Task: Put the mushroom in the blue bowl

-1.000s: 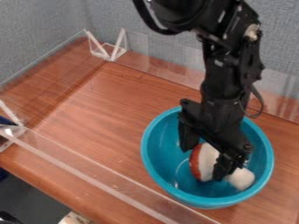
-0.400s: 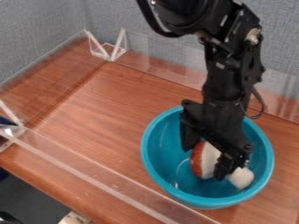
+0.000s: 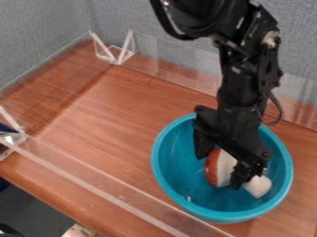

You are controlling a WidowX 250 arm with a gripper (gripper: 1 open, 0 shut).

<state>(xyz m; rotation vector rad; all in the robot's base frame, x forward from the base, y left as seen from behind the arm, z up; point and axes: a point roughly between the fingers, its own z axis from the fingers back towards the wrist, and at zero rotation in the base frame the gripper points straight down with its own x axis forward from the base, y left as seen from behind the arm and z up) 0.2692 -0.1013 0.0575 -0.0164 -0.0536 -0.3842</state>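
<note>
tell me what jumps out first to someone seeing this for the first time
The big teal-blue bowl at the lower right of the wooden table grabs the eye. The black arm reaches straight down into it, its hand closed around the red-and-white mushroom lying inside the bowl.

The mushroom [image 3: 233, 174] lies in the blue bowl [image 3: 173, 163], right of centre.
</note>
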